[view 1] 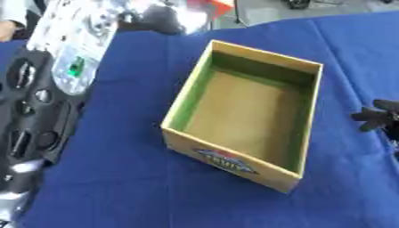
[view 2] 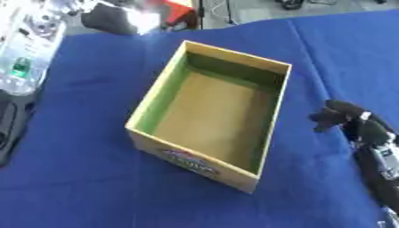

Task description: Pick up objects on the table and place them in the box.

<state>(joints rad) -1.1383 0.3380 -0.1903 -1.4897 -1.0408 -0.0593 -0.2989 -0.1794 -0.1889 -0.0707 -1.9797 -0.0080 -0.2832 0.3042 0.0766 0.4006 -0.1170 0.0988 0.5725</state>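
An open cardboard box [view 1: 265,53] with green inner walls and a printed label on its front stands in the middle of the blue cloth; I see nothing inside it. My left arm runs up the left side, and my left hand [view 1: 160,22] is at the far left, beyond the box's back corner, raised and curled around a red thing. My right hand [view 2: 341,116] is raised above the cloth just right of the box, with relaxed fingers pointing toward it and holding nothing.
The blue cloth [view 1: 117,178] covers the table. A red thing [view 2: 177,10] is held up in my left hand. My left forearm [view 1: 46,93] fills the left side of the left eye view.
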